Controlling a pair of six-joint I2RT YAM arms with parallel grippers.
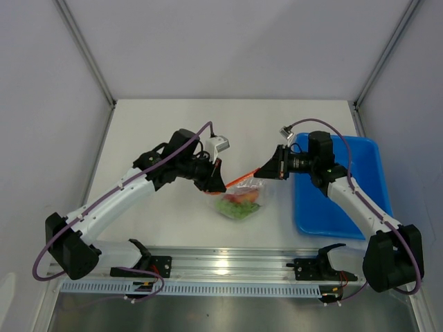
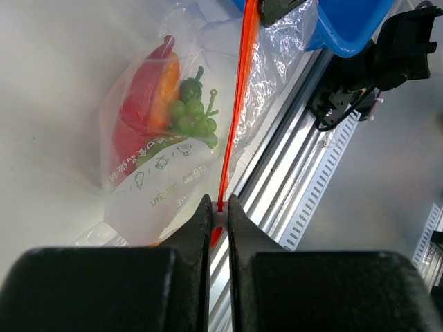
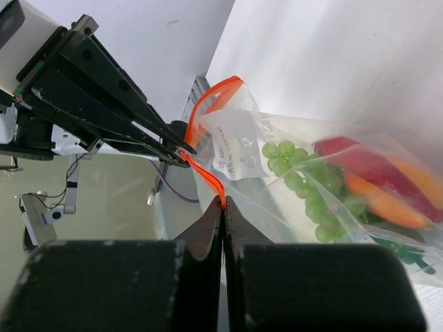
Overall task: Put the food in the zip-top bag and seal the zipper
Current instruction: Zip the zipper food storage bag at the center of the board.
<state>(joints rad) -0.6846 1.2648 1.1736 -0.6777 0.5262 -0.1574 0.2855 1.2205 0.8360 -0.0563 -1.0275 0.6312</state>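
Observation:
The clear zip-top bag (image 1: pixel 241 200) hangs above the table between both grippers, its orange-red zipper (image 1: pixel 240 180) stretched between them. The food is inside: green grapes (image 2: pixel 192 115), red pepper pieces (image 2: pixel 138 104), an orange carrot piece (image 2: pixel 164 90). My left gripper (image 1: pixel 219 185) is shut on one end of the zipper. My right gripper (image 1: pixel 261 170) is shut on the zipper's other end (image 3: pixel 221 200). The food also shows in the right wrist view: grapes (image 3: pixel 297 173), red piece (image 3: pixel 374 166), orange piece (image 3: pixel 384 206).
A blue rectangular tray (image 1: pixel 339 185) lies right of the bag, under the right arm. An aluminium rail (image 1: pixel 228 266) runs along the table's near edge. White walls enclose the table on three sides.

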